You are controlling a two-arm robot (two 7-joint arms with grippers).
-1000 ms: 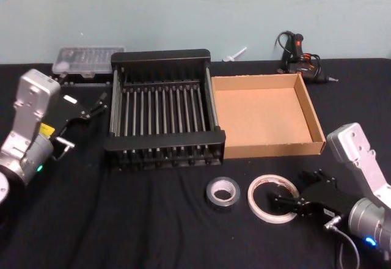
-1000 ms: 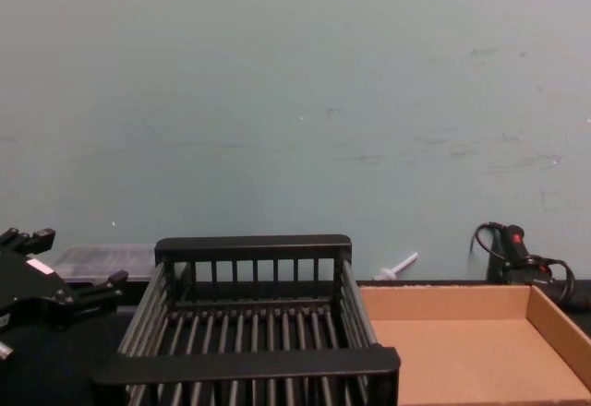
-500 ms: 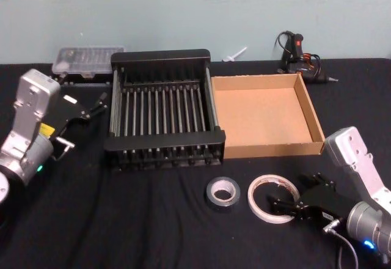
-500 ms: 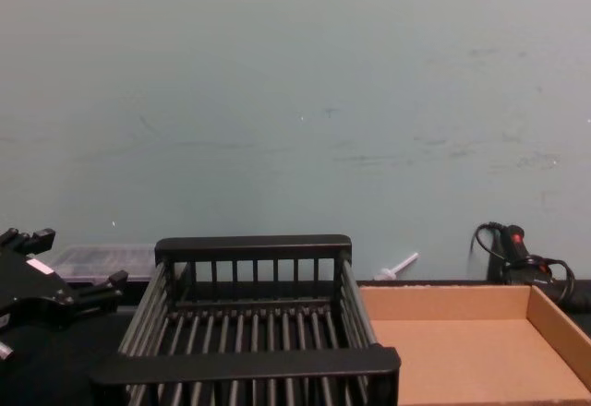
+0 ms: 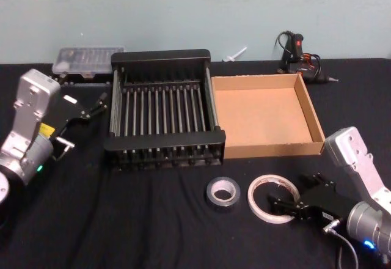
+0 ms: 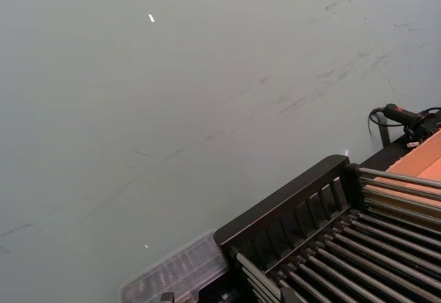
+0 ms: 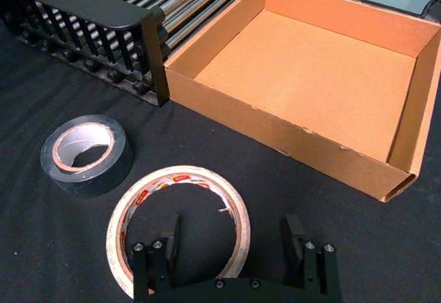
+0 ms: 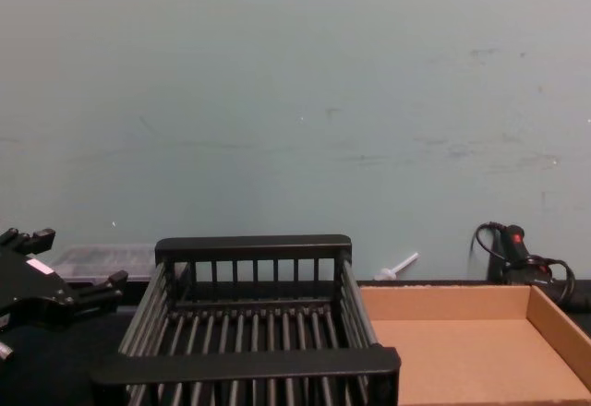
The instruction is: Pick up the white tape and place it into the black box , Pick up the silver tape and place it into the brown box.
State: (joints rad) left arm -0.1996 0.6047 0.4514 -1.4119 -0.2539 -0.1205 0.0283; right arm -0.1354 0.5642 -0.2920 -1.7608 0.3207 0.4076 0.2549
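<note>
A black tabletop (image 5: pixel 153 220) holds two boxes and two rolls of tape. The black box (image 5: pixel 164 110) sits toward the back, left of centre, and the brown box (image 5: pixel 266 116) stands just beside it on the right, their side walls about touching. Both boxes hold nothing.

In front of the boxes lie the two rolls, flat on the tabletop and near each other without touching. The silver tape (image 5: pixel 222 192) is one roll, on the left. The white tape (image 5: pixel 273 198) is one roll, to its right, in front of the brown box.

The right gripper (image 5: pixel 286 206) is low at the near right edge of the white tape. In the right wrist view its two jaws stand wide apart, holding nothing, one finger (image 7: pixel 169 244) over the roll's hole and the other outside the ring; whether they touch the tape is hard to tell.

The left gripper (image 5: pixel 93 105) hangs idle to the left of the black box, jaws parted and holding nothing.

Behind the boxes sit one clear plastic case (image 5: pixel 84 60) and one glue gun (image 5: pixel 300 55).
</note>
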